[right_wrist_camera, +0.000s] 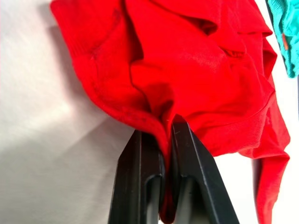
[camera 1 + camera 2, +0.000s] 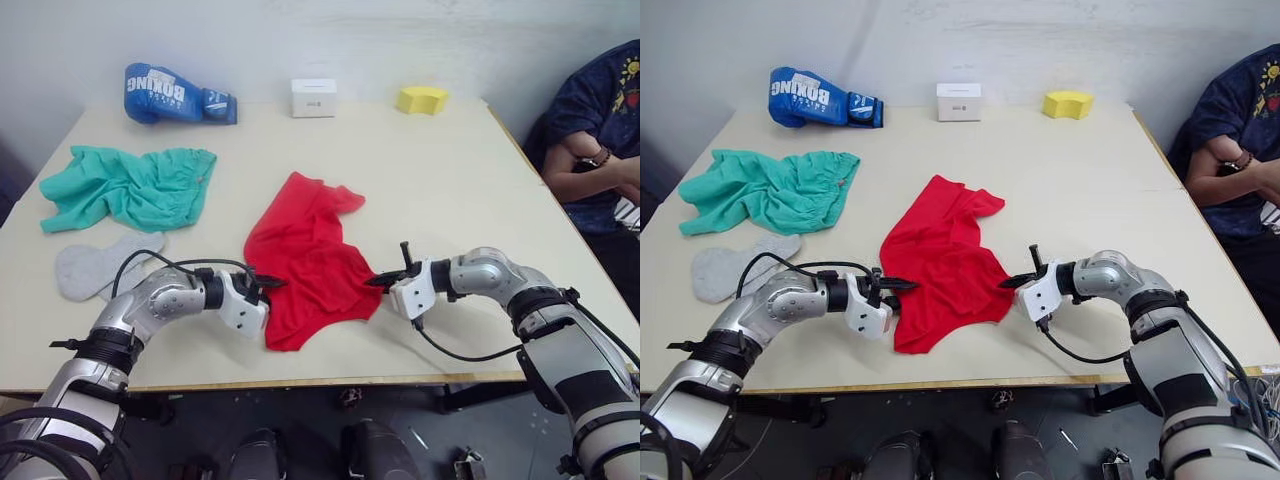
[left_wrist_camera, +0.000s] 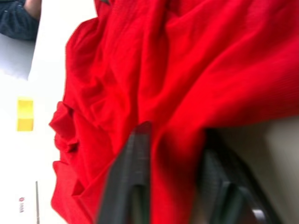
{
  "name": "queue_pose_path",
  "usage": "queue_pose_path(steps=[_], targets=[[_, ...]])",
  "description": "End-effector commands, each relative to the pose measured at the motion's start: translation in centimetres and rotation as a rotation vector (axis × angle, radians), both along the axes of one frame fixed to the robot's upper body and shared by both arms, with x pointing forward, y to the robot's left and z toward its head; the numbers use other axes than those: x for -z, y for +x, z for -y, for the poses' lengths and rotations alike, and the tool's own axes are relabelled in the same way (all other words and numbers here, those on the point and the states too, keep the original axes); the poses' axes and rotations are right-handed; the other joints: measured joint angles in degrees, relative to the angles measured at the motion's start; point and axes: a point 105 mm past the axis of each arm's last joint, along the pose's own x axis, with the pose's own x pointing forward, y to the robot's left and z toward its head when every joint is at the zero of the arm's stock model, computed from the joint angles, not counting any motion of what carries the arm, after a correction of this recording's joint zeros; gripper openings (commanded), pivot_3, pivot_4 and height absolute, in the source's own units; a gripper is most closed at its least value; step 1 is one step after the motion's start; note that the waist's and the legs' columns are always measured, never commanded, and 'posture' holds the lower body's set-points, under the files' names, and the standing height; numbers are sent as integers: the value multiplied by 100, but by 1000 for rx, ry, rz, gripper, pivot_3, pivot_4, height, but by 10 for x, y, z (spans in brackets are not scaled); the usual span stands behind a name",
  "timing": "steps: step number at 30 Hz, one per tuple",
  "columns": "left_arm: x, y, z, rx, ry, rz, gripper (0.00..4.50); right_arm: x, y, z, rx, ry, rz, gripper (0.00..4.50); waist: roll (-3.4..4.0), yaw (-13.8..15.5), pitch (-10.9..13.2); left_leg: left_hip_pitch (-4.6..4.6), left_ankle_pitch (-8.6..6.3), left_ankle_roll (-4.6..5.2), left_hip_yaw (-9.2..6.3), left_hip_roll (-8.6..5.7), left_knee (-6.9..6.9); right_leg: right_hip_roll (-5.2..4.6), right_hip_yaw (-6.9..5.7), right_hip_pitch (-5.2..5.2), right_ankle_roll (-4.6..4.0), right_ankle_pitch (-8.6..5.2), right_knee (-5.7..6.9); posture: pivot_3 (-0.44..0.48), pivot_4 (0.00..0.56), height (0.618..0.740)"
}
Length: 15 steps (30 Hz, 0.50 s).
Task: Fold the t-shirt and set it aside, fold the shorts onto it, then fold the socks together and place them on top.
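On the cream-coloured table [image 2: 470,180], at its far left, lies the crumpled teal-green cloth shorts [image 2: 128,186], and just in front of them, nearer the table's front edge, the pair of small light grey ankle socks [image 2: 95,265], flat and overlapping. Behind the shorts, by the wall, rests a blue boxing glove [image 2: 177,106].

The left gripper [image 2: 262,288] lies low on the table at the left edge of the bright red short-sleeved t-shirt [image 2: 305,255] — its wrist view shows the two black fingers [image 3: 131,182] parted, with a fold of red cloth running between them; whether they press it cannot be told.

The t-shirt sits bunched in the middle of the table, stretching from a raised fold at the back down towards the front edge.

The right gripper [image 2: 385,279] meets the shirt's right edge — its fingers [image 1: 140,186] are closed tight, pinching a ridge of red cloth.

Further back stand a small white box [image 2: 314,97] and a yellow sponge-like block [image 2: 422,99]. A person in a dark blue shirt [image 2: 590,120] sits at the table's right side.
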Motion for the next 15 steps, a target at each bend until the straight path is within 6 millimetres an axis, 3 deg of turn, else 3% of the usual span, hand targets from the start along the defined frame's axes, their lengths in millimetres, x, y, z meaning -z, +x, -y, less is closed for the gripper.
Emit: queue_pose_path(steps=[1,7,15], targets=[[13,-6,2,-6,-7,-81,17,12,-11,7,-15,-42,-97,0,3,7,-1,0,-1,4,0,0,0,0,0,0,1,-1,-2,0,150,740],[5,-15,11,-17,-118,-160,17,7,-37,13,-57,-22,-254,0,15,30,3,-8,-26,18,-1,0,-2,0,3,1,11,-17,-17,0,150,740],[-14,-55,14,58,-187,-314,17,4,-107,30,-75,-134,-498,0,33,126,31,-31,-92,20,-4,5,9,0,2,-8,5,-56,-42,0,150,740]])
